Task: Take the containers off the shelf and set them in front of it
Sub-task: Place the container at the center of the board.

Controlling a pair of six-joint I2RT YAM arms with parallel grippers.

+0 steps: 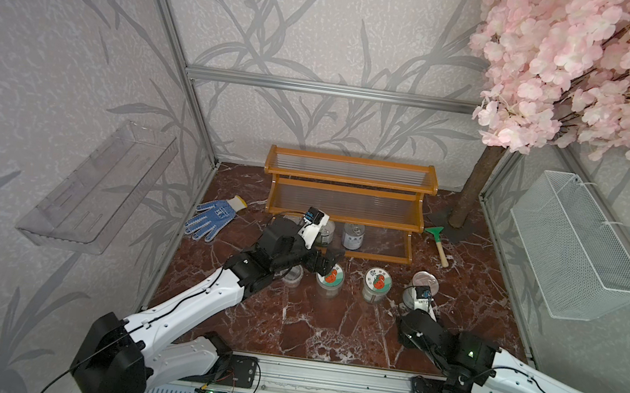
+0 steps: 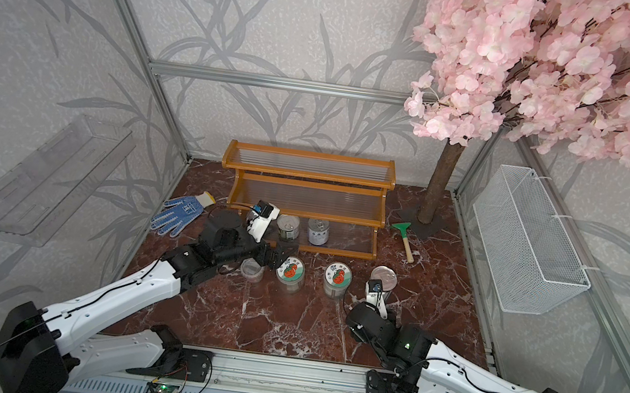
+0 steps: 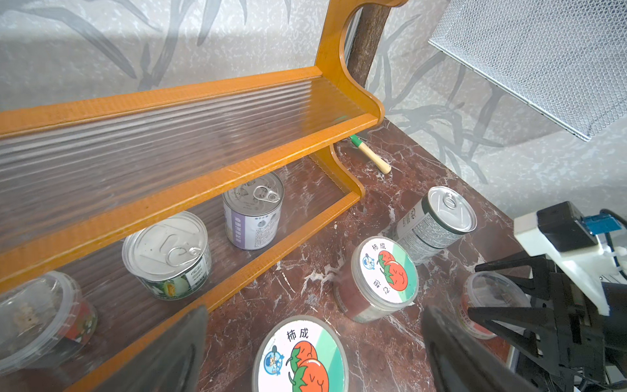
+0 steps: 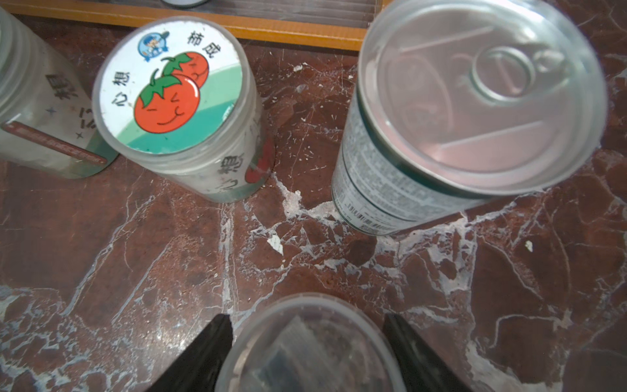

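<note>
**Marble tabletop (image 1: 328, 331) with a stepped wooden shelf (image 1: 346, 197)**

Two pull-tab tins (image 3: 168, 254) (image 3: 252, 210) and one clear cup (image 3: 40, 315) stand on the shelf's lowest tier. In front of it stand two tomato-lidded jars (image 1: 329, 277) (image 1: 377, 284), a tall tin (image 1: 424, 280) and a second cup (image 1: 292, 275). Above one jar the left gripper (image 1: 327, 261) hangs wide open — the right gripper (image 4: 307, 322) is clamped around a third cup (image 4: 312, 353), near the tall tin.

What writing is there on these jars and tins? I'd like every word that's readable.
"心想" and "柿成": lid of the jar beside the tall tin.
"想": that jar's side.
"柿成": lid of the other jar; the rest is cut off.
Tall tin: fine print and barcode, too small to read.
Green-labelled tin and purple-labelled tin on the shelf: print too small to read.
Clear cup: label blurred.
Glove: mark blurred.
</note>
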